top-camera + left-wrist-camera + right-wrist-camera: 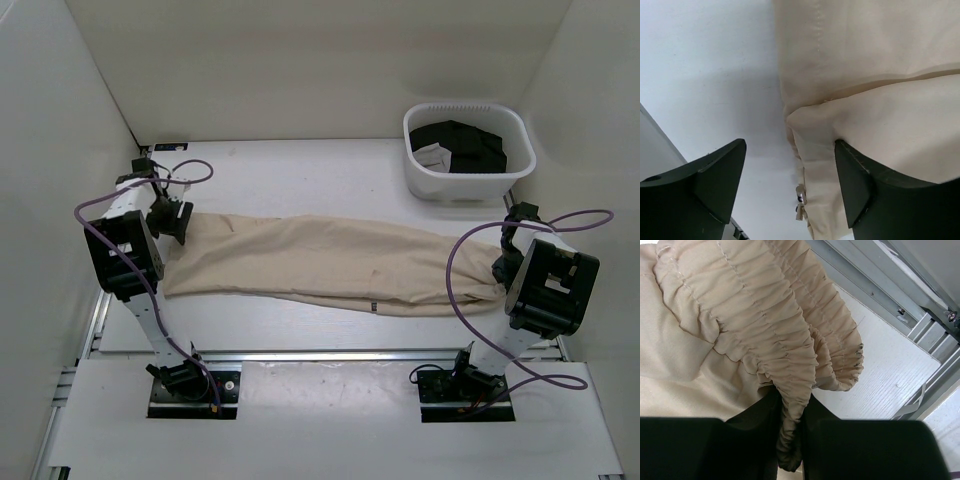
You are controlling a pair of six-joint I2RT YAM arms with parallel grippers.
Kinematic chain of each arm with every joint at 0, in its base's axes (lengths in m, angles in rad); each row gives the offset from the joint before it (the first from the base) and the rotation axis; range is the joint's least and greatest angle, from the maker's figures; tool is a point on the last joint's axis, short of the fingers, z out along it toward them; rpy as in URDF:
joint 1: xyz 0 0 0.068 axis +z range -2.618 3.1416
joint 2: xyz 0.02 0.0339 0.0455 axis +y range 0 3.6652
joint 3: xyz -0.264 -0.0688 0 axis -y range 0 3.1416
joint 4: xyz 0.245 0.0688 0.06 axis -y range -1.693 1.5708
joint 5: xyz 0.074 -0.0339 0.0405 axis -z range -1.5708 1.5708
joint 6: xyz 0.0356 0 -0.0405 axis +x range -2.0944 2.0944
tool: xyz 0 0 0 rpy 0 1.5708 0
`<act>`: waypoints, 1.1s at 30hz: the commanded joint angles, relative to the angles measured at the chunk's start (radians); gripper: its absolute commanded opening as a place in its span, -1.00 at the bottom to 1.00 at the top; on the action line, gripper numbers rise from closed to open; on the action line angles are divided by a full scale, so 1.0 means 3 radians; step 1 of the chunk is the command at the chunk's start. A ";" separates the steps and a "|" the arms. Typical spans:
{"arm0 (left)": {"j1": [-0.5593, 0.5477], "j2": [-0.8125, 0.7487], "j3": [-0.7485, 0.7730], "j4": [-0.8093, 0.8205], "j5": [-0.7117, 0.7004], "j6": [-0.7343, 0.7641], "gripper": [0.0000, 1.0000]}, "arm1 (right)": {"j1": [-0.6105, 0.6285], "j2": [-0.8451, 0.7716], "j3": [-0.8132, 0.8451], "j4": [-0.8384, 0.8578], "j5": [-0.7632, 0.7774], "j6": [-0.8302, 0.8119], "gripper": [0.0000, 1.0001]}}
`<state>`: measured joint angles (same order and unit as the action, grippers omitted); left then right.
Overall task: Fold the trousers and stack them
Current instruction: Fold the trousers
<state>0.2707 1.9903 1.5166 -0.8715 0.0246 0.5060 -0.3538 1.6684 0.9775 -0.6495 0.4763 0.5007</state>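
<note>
**Trousers stretched across table, one end pinched, one end free**

A white basket stands at 2 o'clock on the table, well apart from the left arm and near the right one. In it lie black garments, bunched, with a white label showing at their 9 o'clock side. How many garments there are cannot be told.

The trousers lie flat on the table in one long band, running from 9 o'clock to 3 o'clock across the middle of the top view. A small dark tag sits on their near edge, at about 5 o'clock.

The right gripper is at the 3 o'clock end, its jaws pressed together on the gathered waistband, which bulges up and loops over above them. From above, this gripper is mostly hidden by its own arm and a purple cable.

The left gripper is at the 9 o'clock end with its jaws spread wide and holds nothing. One of its fingers lies over the cloth edge, the other over bare table. Whether that finger touches the cloth cannot be told. A small metal piece shows at the cloth edge between the fingers, too blurred to identify.
</note>
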 commanded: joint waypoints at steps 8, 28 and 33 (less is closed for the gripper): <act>-0.0043 0.0207 0.0232 -0.0178 0.0399 -0.0061 -0.25 | -0.0007 0.0007 -0.0119 -0.0233 0.0130 -0.0130 -1.00; -0.0176 -0.0161 0.0350 0.0184 0.0158 -0.0265 -0.71 | -0.0007 0.0007 -0.0088 -0.0264 0.0197 -0.0166 -1.00; -0.0176 0.0191 0.0467 0.0266 -0.0127 -0.0337 -0.71 | -0.0007 0.0007 -0.0088 -0.0264 0.0197 -0.0196 -1.00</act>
<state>0.2207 2.0037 1.6142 -0.8268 0.0391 0.4263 -0.3519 1.6680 0.9733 -0.6613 0.4992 0.4740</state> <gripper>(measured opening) 0.153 0.191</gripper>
